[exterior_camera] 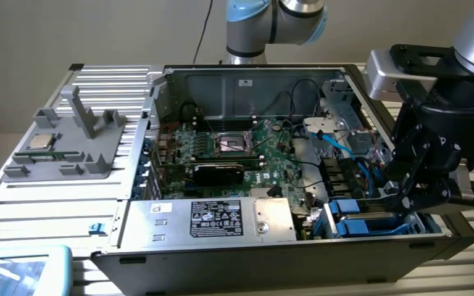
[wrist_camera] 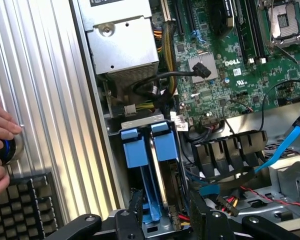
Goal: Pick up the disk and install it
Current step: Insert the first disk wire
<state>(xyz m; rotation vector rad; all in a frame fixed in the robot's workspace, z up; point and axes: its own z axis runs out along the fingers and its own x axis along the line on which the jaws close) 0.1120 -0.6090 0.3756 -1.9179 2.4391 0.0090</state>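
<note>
End effector (exterior_camera: 407,198): hangs low over the bay (exterior_camera: 329,217) in the case (exterior_camera: 261,262) corner at the exterior view's right, just above one end of the disk (wrist_camera: 164,145); part open. Disk: stands on edge inside that bay, blue rails uppermost, near the silver power supply (exterior_camera: 220,219). Motherboard (exterior_camera: 237,145): lies bare in the open case. Chip (exterior_camera: 44,142): rests on a grey fixture (exterior_camera: 64,163) on the worktop (exterior_camera: 47,206), well apart from the disk. Hand (wrist_camera: 0,145): rests on the worktop outside the case wall.
</note>
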